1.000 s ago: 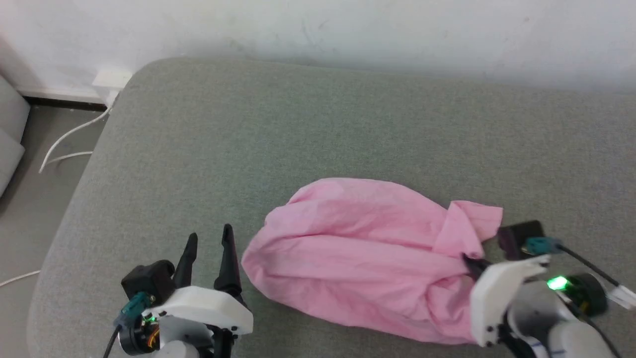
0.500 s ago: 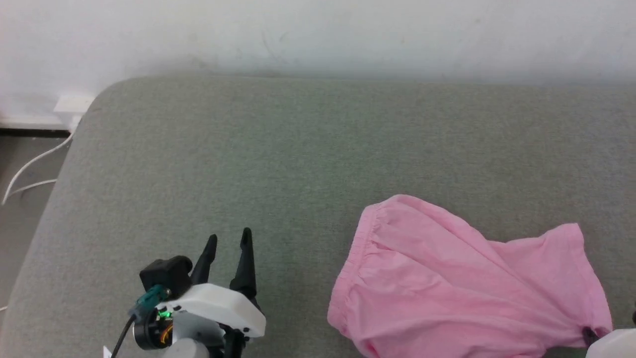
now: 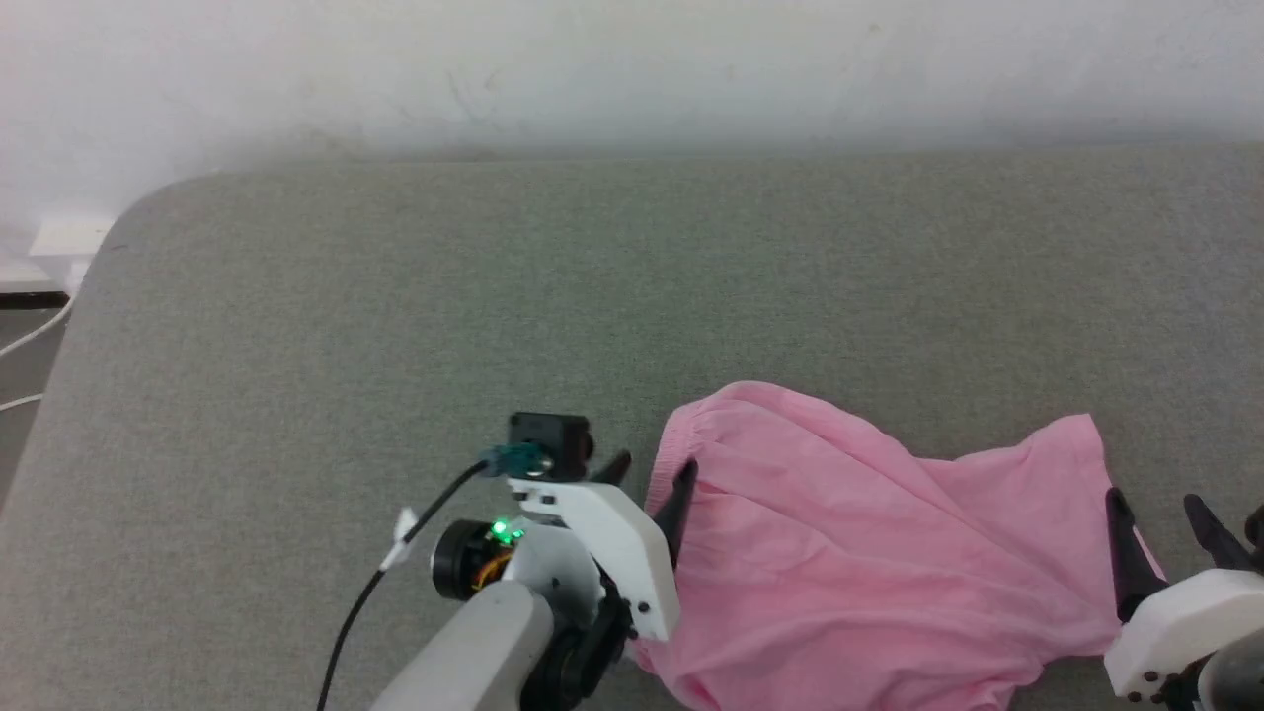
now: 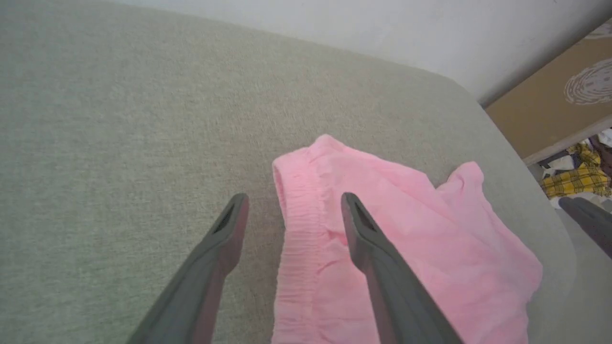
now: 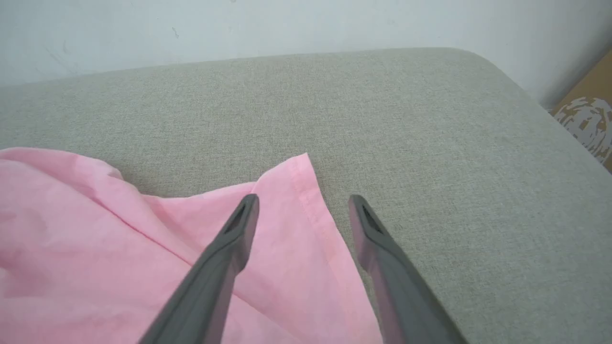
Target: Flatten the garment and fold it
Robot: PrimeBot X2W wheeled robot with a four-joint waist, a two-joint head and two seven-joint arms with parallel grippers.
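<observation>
The garment (image 3: pixel 869 553), light-pink shorts, lies loosely spread and wrinkled on the grey cushion (image 3: pixel 494 296). Its gathered waistband (image 4: pixel 296 229) faces left and one leg hem (image 5: pixel 306 191) points right. My left gripper (image 3: pixel 654 469) is open and straddles the waistband edge, one finger over the pink cloth and the other over the cushion; in the left wrist view the left gripper (image 4: pixel 294 198) has the waistband between its fingers. My right gripper (image 3: pixel 1153 504) is open at the leg corner. In the right wrist view the right gripper (image 5: pixel 303 199) has the hem under the gap, gripping nothing.
A white wall (image 3: pixel 632 69) runs behind the cushion. Past the rounded left end lie the floor, white cables (image 3: pixel 30 341) and a wall socket (image 3: pixel 64 237). Off the right end stand a cardboard box (image 4: pixel 550 105) and a heap of plaid cloth (image 4: pixel 581 179).
The right gripper dragged the garment rightward, spreading it out, then opened and let go of the leg hem. The left gripper moved right to the waistband. The head camera also shifted.
</observation>
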